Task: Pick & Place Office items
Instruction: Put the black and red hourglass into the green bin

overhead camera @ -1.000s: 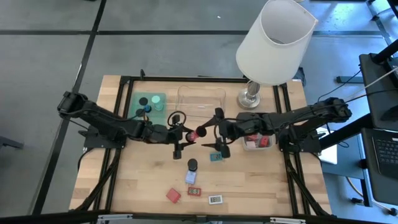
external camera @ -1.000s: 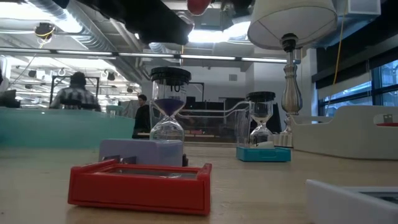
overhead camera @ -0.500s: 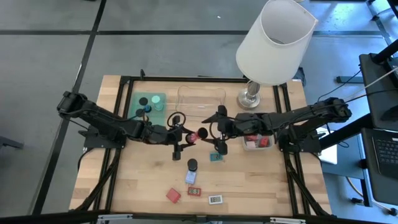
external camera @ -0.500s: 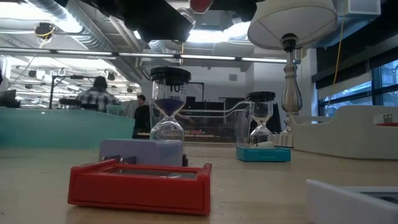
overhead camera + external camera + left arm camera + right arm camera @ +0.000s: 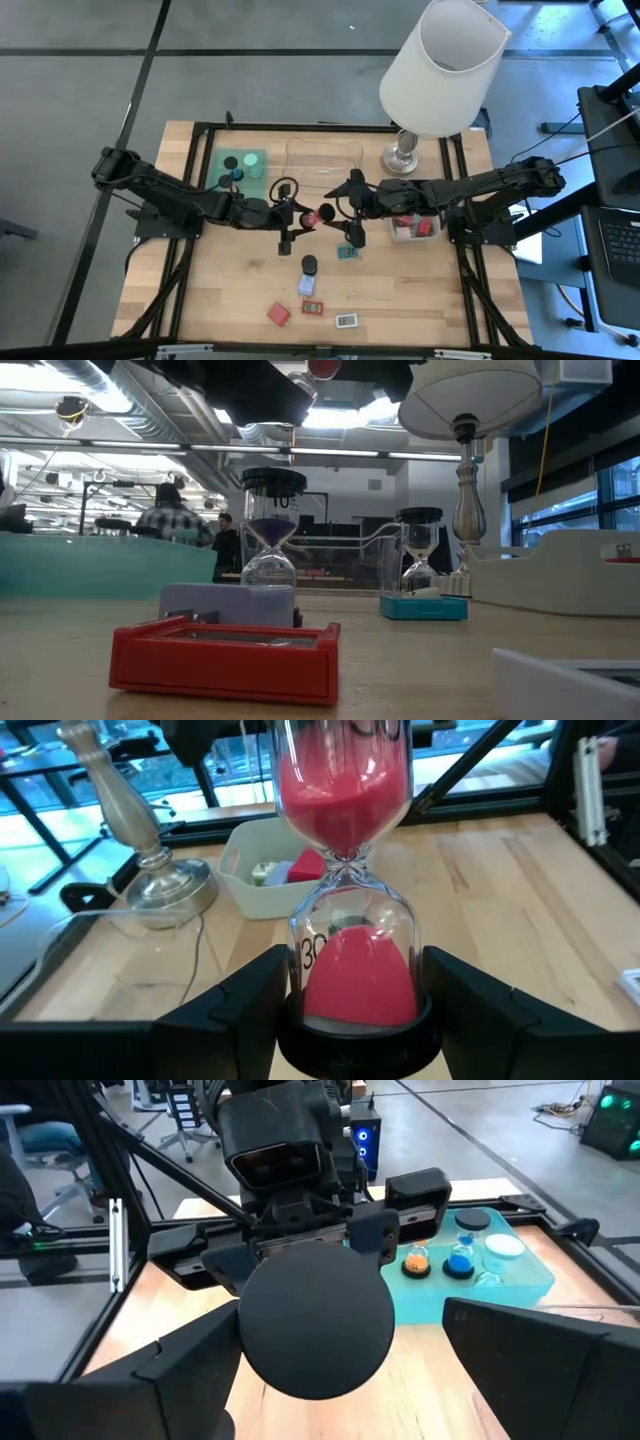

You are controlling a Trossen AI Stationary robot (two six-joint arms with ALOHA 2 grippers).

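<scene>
An hourglass with red sand [image 5: 325,213] and black end caps hangs tilted, nearly upright, above the table's middle, between my two grippers. My left gripper [image 5: 303,215] is shut on it; the left wrist view shows the red bulbs [image 5: 345,870] running away from the fingers. My right gripper [image 5: 346,212] is open. In the right wrist view its fingers [image 5: 190,1370] stand wide apart on either side of the hourglass's other black cap [image 5: 315,1320]; whether they touch it, I cannot tell. The low view shows only the red sand [image 5: 322,368] at the picture's top. My left gripper holds the hourglass by its black end cap [image 5: 355,1032], pinched between the two fingers [image 5: 250,1010]. The fingers come level from the table's left and point across the hourglass's lower end. It is lifted clear and stands tilted, its other cap pointing up toward my right gripper.
Below the arms stand a black-capped hourglass [image 5: 309,265], a teal timer [image 5: 347,252], a grey-blue block [image 5: 306,286], a red block [image 5: 279,314] and two small labelled rectangles [image 5: 346,321]. A green tray [image 5: 240,165], clear tray [image 5: 322,160], lamp base [image 5: 403,158] and white bin [image 5: 412,228] lie beyond.
My right gripper has shifted only slightly, staying open around the free cap of the hourglass. The left gripper and the hourglass have stayed nearly still.
</scene>
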